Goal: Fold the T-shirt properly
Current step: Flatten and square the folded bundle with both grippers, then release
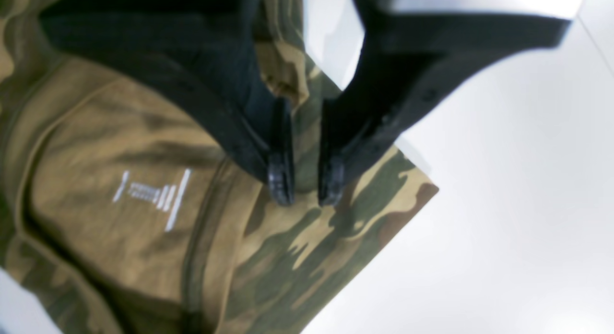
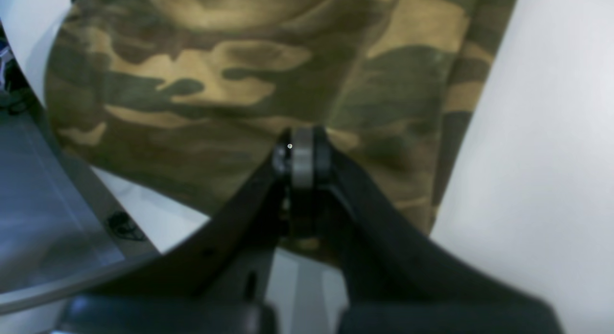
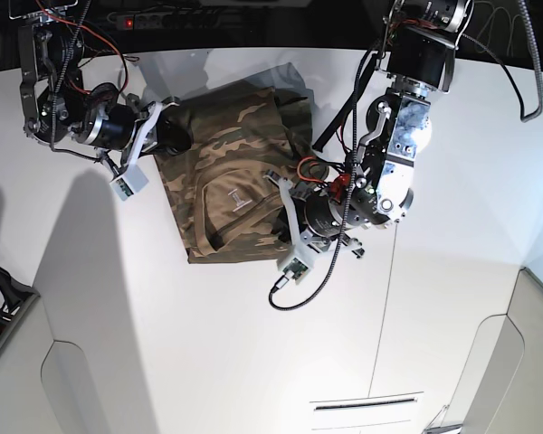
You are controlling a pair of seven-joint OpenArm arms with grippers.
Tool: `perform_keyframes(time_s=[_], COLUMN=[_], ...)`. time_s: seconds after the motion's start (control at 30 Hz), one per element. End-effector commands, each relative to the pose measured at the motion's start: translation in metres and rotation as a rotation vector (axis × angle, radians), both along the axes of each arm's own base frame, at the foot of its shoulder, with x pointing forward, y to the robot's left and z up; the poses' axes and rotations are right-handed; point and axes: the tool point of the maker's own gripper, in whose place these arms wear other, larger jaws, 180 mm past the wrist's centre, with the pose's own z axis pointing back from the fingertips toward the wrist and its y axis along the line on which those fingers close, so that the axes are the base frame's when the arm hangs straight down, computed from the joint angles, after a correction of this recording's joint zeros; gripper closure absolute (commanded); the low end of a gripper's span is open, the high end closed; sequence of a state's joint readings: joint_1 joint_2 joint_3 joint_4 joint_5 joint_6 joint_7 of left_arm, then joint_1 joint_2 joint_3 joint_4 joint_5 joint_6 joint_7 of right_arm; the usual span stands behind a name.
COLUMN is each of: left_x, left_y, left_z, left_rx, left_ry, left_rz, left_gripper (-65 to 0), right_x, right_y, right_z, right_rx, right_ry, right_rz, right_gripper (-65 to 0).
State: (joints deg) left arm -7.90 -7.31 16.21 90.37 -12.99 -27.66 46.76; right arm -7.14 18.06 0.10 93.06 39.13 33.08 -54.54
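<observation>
Base view shows the camouflage cloth T-shirt (image 3: pixel 226 172) in olive, brown and tan lying partly folded on my white table (image 3: pixel 163 344). My left gripper (image 1: pixel 305 192) hovers at the shirt's edge beside the collar, its fingers slightly apart with cloth between them; whether they pinch it I cannot tell. My right gripper (image 2: pixel 302 154), fingers pressed together, sits at the shirt's opposite edge.

Both arms are silver-grey metal with black joint housings. Red and black wires (image 3: pixel 72 23) loop over the right arm (image 3: pixel 68 113), and a black cable (image 3: pixel 312 285) curls under the left arm (image 3: pixel 394 154). Each arm ends in black jaws on pale brackets.
</observation>
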Motion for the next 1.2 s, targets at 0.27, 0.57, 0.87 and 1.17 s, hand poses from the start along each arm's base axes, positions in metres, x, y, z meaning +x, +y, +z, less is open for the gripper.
perform_keyframes(time_s=[0.27, 0.57, 0.87, 1.17], left_x=[-0.031, -0.079, -0.074, -0.042], left_y=[-0.002, 0.016, 0.032, 0.038], left_z=[0.039, 0.018, -0.027, -0.014], left_rx=[-0.096, -0.048, -0.026, -0.006], left_ry=[-0.036, 0.036, 0.089, 0.044], left_rz=[-0.09, -0.113, -0.074, -0.063], left_gripper=[-12.2, -12.2, -12.2, -12.2], right_x=[0.034, 0.047, 0.046, 0.034], right_y=[-0.036, -0.056, -0.028, -0.008], right_z=[0.025, 0.038, 0.033, 0.022], right_rx=[-0.002, 0.015, 0.103, 0.135], right_ry=[-0.105, -0.154, -0.128, -0.082], right_rz=[-0.117, -0.198, -0.22, -0.228], right_gripper=[0.0, 0.0, 0.0, 0.0])
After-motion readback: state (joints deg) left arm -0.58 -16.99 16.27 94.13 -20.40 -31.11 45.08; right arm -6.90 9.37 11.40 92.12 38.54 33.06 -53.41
